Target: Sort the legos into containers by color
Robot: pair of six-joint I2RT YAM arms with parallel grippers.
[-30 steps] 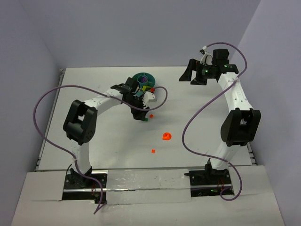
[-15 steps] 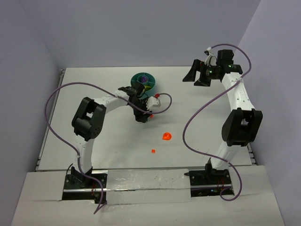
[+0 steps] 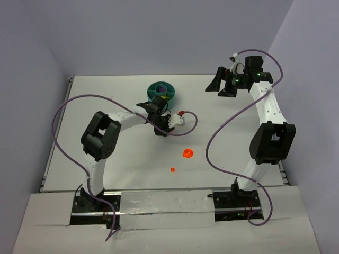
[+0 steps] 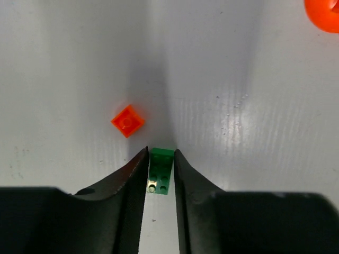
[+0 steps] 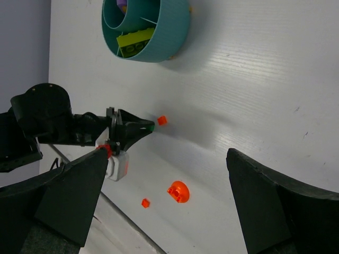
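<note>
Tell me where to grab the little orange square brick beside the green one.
Pinch the orange brick across two opposite side walls, coming straight down. It lies flat, stud up, turned like a diamond, so probably rotate the grip to meet its sides. The green brick sits close but apart.

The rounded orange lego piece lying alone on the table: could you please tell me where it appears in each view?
Top external: rounded orange piece just below mid-picture, right of the left gripper.
Left wrist: rounded orange piece cut off at the top right corner.
Right wrist: rounded orange piece low, near the middle.
Shared landmark: the left gripper, jaws on a green brick, seen in all three.
</note>
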